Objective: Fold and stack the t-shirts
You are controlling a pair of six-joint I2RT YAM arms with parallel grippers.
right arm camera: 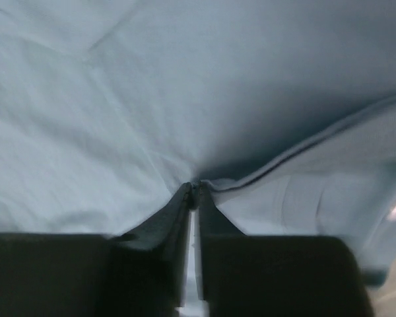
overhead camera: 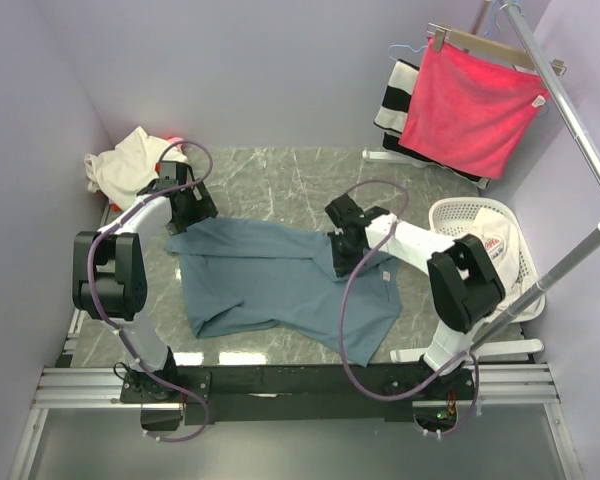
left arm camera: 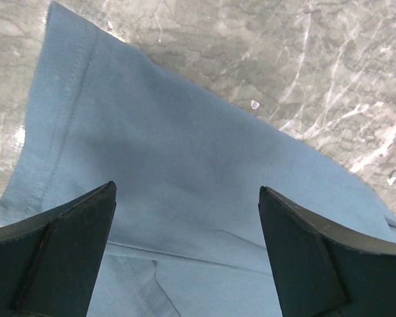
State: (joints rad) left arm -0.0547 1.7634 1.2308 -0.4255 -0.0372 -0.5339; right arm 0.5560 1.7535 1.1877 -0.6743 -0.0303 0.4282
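Judging by the layout, the work is at an early stage: no shirt is folded and no stack has begun. The blue-grey t-shirt (overhead camera: 270,275) lies spread, somewhat rumpled, at the centre of the tabletop (overhead camera: 280,180). The right pincer (right arm camera: 193,187) is clenched on a small gather of its cloth near a seam, at the shirt's 3 o'clock edge. The left pincer (left arm camera: 187,189) is released, fingers wide, hovering over the hem at the shirt's 10 o'clock corner and gripping nothing. A cream t-shirt (overhead camera: 125,165) sits heaped at the tabletop's 10 o'clock corner with a pink-red one (overhead camera: 172,140) just behind it. A white t-shirt (overhead camera: 495,240) lies in the basket (overhead camera: 450,212) at 3 o'clock. All four remain to be folded and stacked.
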